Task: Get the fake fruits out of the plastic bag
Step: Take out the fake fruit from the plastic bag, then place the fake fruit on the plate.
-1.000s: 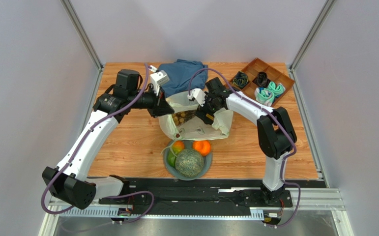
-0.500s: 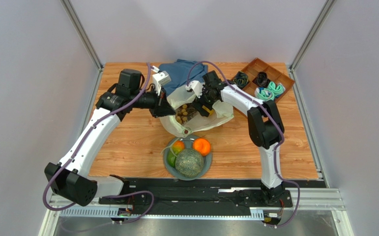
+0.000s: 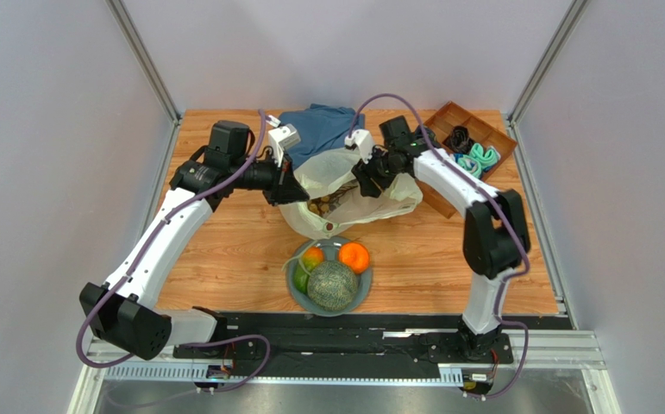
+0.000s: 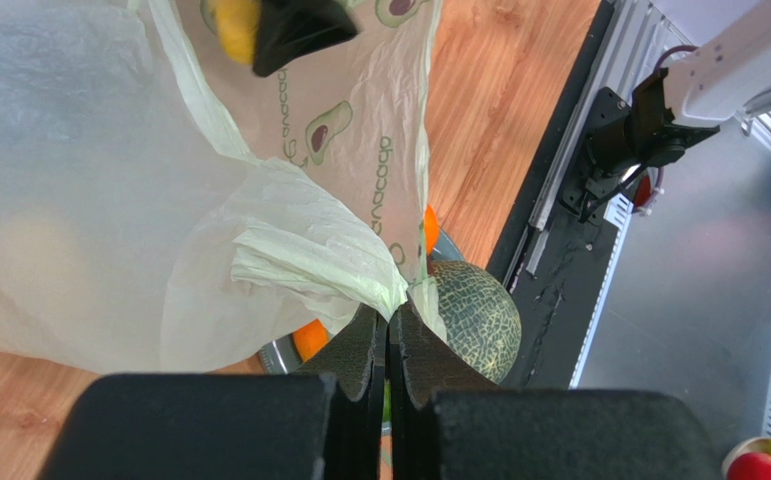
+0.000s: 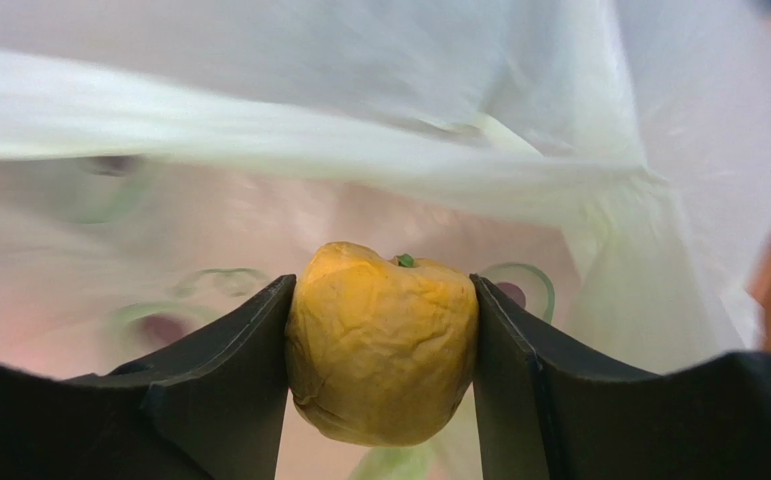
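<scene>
By the near edge of the table (image 3: 223,259) I see a grey bowl (image 3: 367,291) holding a netted green plastic melon (image 3: 332,285) and orange plastic fruits (image 3: 354,257). Mid-table, my left end effector (image 4: 391,318) is pinched fully closed on the rim of the thin translucent pale-green plastic bag (image 3: 370,205). At the bag's far side, my right end effector (image 5: 381,285) clamps a wrinkled yellow plastic fruit (image 5: 381,350) between half-spread fingers.
</scene>
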Action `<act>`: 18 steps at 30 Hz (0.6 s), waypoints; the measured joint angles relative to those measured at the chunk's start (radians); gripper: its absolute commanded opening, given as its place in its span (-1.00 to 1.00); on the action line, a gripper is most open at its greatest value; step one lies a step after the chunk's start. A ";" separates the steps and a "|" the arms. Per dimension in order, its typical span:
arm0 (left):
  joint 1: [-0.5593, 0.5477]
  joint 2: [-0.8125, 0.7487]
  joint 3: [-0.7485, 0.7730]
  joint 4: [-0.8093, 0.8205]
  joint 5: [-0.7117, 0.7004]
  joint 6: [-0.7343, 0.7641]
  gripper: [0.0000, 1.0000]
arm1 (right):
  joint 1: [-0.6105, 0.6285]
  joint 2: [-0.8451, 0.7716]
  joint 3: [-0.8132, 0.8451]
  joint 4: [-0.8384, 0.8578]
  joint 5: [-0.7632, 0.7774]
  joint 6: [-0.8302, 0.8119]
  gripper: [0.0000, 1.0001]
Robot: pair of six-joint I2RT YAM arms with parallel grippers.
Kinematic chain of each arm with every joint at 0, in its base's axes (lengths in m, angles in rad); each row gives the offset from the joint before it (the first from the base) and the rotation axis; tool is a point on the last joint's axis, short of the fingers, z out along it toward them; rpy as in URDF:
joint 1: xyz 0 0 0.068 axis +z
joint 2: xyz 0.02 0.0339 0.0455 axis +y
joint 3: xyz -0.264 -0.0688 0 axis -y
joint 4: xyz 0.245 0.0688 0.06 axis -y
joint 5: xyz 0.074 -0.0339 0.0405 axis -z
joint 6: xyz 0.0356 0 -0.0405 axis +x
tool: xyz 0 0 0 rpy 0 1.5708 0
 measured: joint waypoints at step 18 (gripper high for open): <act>0.014 0.037 0.000 0.034 -0.074 -0.019 -1.00 | 0.059 -0.680 -0.616 -0.226 -0.304 -0.246 -0.05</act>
